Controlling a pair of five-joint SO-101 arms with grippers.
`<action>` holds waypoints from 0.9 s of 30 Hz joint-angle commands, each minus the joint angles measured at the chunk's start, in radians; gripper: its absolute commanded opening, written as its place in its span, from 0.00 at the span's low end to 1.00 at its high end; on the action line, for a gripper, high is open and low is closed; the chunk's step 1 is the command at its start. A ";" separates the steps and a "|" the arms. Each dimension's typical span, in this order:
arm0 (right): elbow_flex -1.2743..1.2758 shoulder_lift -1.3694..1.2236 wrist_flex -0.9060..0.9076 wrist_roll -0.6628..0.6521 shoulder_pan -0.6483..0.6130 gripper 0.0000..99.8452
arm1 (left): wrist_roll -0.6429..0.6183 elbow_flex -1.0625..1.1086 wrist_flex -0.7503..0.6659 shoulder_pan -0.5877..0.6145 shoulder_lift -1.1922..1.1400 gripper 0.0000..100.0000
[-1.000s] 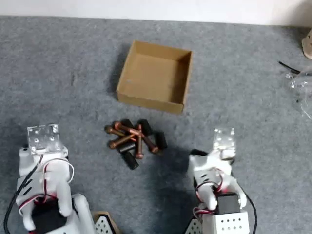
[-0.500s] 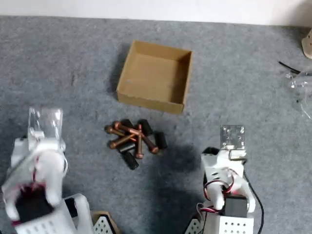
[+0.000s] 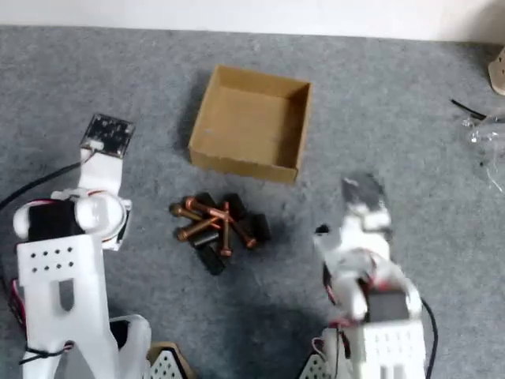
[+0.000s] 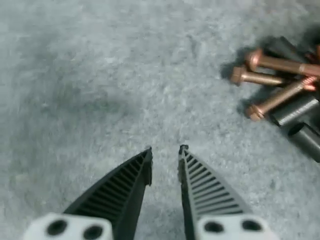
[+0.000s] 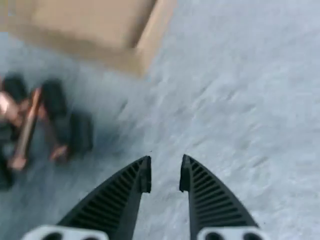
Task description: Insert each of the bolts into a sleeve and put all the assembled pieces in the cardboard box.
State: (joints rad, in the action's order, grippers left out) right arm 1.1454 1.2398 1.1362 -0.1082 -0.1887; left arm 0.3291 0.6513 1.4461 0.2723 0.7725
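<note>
Arms stand at the near edge of the grey counter [image 3: 410,118], the left arm [image 3: 71,229] on the left and the right arm [image 3: 367,268] on the right, both leaning toward the far side. The left pincer [image 4: 165,148] hangs above bare counter with its jaws spread by a narrow gap and nothing between them. The right pincer [image 5: 165,159] is likewise a little apart at the tips, pinching nothing, over bare counter to the right of the heap.

Between the two arms, slightly farther out, the copper bolts [image 3: 207,210] and black sleeves [image 3: 211,259] lie in one tangled heap on the counter, bolts crossing over sleeves and touching them. Whether any bolt sits inside a sleeve cannot be told. The heap is nearer the left arm's side than the right.

Just beyond the heap stands the cardboard box [image 3: 241,164], open at the top, turned slightly askew, apart from the heap. At the far right lie a thin black wire [image 3: 465,109] and a clear plastic piece [image 3: 485,134], well apart from the box.
</note>
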 commanded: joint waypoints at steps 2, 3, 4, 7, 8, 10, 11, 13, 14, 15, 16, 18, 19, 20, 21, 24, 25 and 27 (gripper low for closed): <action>-0.191 -0.432 0.005 -0.003 -0.113 0.11 | -0.011 -0.024 -0.035 -0.048 -0.001 0.10; -0.219 -0.495 0.005 -0.003 -0.139 0.11 | -0.023 -0.022 -0.044 -0.048 -0.001 0.10; -0.243 -0.545 0.005 0.015 -0.163 0.11 | -0.041 -0.021 -0.052 -0.048 -0.001 0.10; -0.306 -0.653 0.005 0.118 -0.243 0.12 | -0.058 -0.005 -0.072 -0.050 -0.001 0.10; -0.323 -0.674 0.007 0.141 -0.271 0.14 | -0.060 -0.002 -0.075 -0.050 -0.002 0.10; -0.358 -0.699 0.007 0.167 -0.305 0.18 | -0.060 0.015 -0.092 -0.048 -0.001 0.11; -0.374 -0.707 0.004 0.167 -0.314 0.20 | -0.060 0.021 -0.095 -0.048 -0.001 0.13; -0.414 -0.719 -0.001 0.172 -0.323 0.22 | -0.060 0.031 -0.098 -0.048 -0.001 0.17; -0.435 -0.727 -0.002 0.172 -0.331 0.22 | -0.060 0.033 -0.098 -0.048 -0.001 0.18; -0.452 -0.734 -0.016 0.172 -0.344 0.22 | -0.060 0.035 -0.098 -0.048 -0.001 0.19; -0.466 -0.746 -0.041 0.172 -0.363 0.22 | -0.060 0.035 -0.098 -0.048 -0.001 0.19; -0.476 -0.788 -0.119 0.166 -0.400 0.22 | -0.066 0.035 -0.098 -0.048 -0.001 0.18; -0.475 -0.819 -0.154 0.166 -0.407 0.22 | -0.077 0.033 -0.098 -0.048 -0.001 0.18; -0.479 -0.852 -0.173 0.170 -0.412 0.22 | -0.084 0.031 -0.098 -0.048 -0.001 0.18; -0.481 -0.889 -0.171 0.172 -0.415 0.22 | -0.087 0.030 -0.098 -0.048 -0.001 0.18; -0.495 -0.969 -0.180 0.186 -0.438 0.22 | -0.087 0.028 -0.098 -0.045 -0.001 0.18; -0.510 -0.981 -0.186 0.207 -0.440 0.22 | -0.087 0.028 -0.098 -0.045 -0.001 0.18; -0.530 -0.995 -0.189 0.232 -0.440 0.22 | -0.087 0.028 -0.098 -0.045 -0.001 0.18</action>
State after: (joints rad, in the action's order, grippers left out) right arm 0.7035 0.2424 0.9782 0.0898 -0.6107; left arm 0.2478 0.6928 1.3633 0.2386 0.7710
